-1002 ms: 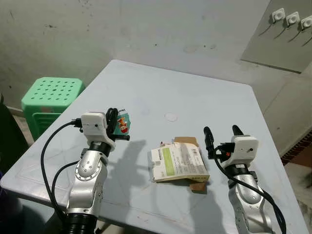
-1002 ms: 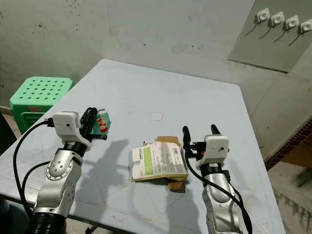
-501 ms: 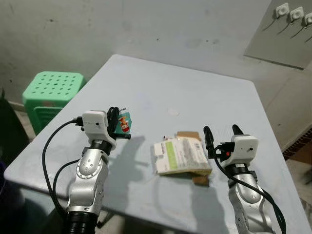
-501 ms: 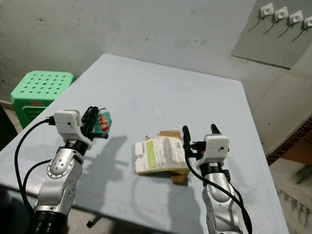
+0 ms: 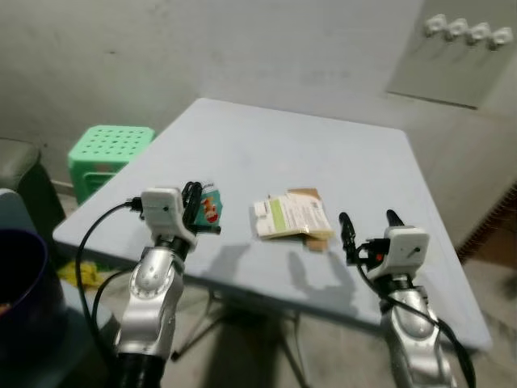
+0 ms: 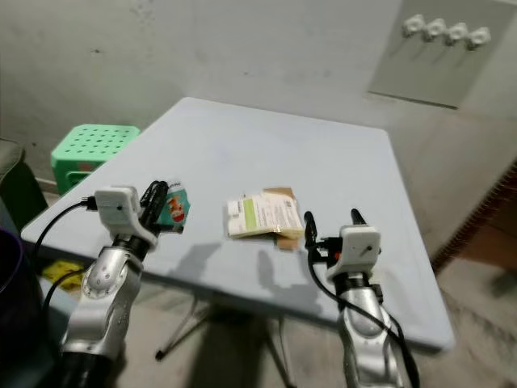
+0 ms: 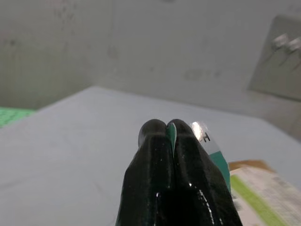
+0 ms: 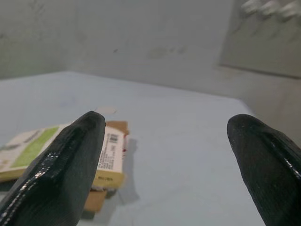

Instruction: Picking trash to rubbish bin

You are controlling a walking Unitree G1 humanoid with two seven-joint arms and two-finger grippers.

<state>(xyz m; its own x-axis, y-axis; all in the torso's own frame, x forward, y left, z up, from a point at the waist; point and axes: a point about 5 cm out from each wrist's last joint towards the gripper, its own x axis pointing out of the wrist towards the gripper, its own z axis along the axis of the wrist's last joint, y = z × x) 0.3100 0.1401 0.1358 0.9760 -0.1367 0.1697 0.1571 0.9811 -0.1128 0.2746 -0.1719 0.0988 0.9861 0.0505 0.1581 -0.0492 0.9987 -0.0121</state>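
- At the far left, low beside the robot, stands a dark blue bin (image 5: 20,283); by the task I judge it the rubbish bin, though its mouth is partly cut off.
- Beyond it, next to the table's left corner, is a green plastic stool (image 5: 109,148).
- The left gripper (image 5: 196,212) is raised over the near left edge of the pale blue table (image 5: 283,145); its 2 black fingers (image 7: 169,179) are pressed together on a small teal snack wrapper (image 5: 210,208), which pokes out past the tips toward the table's middle.
- The turning relation: the bin lies down and to the left of this gripper, so the left arm is the nearer one and must swing outward and lower before letting go.
- Mid-table lies a flat green-and-white carton (image 5: 289,217) on a scrap of brown cardboard (image 5: 311,235), its long axis running roughly left to right.
- The right gripper (image 5: 367,222) hovers at the near edge, fingers spread wide and holding nothing; the carton sits just ahead and to its left.
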